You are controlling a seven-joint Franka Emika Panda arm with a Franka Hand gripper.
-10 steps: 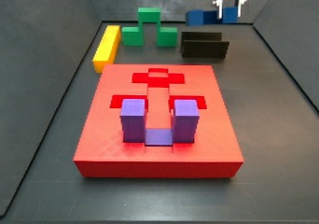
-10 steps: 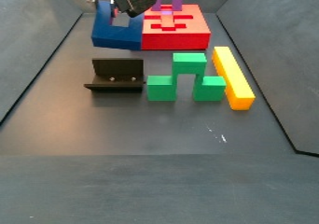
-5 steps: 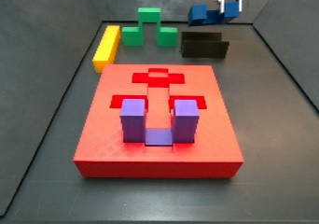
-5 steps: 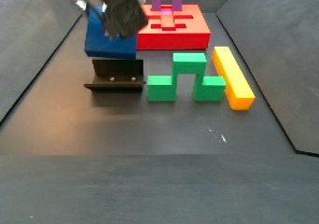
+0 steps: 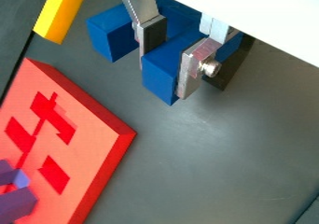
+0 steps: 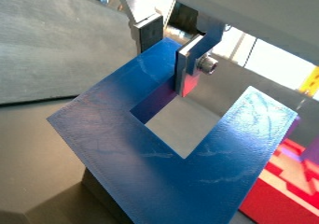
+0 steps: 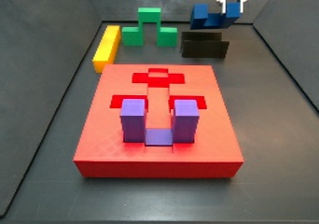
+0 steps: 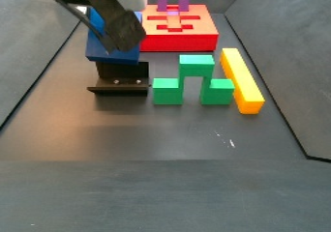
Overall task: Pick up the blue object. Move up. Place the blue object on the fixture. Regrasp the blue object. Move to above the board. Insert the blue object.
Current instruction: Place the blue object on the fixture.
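The blue object [image 7: 204, 15] is a blue U-shaped block, tilted and held at the far right of the bin. My gripper [image 7: 230, 4] is shut on one of its prongs. In a wrist view the fingers [image 5: 197, 67] clamp the blue object [image 5: 159, 76]; it also fills a wrist view [image 6: 125, 139], with the gripper [image 6: 173, 55] on its prong. In a side view the gripper [image 8: 119, 23] holds the blue object [image 8: 108, 48] just over the black fixture [image 8: 119, 82]; I cannot tell if they touch. The fixture [image 7: 203, 47] stands beyond the red board [image 7: 156, 134].
A purple U-shaped block [image 7: 159, 121] sits in the board's near recess. A green stepped block [image 8: 195, 79] and a long yellow bar [image 8: 241, 79] lie beside the fixture. The board [image 5: 50, 144] and the yellow bar [image 5: 60, 8] show in a wrist view. Grey bin walls enclose all.
My gripper has carried the blue object a short way to over the fixture and tipped it. Nothing else has moved.
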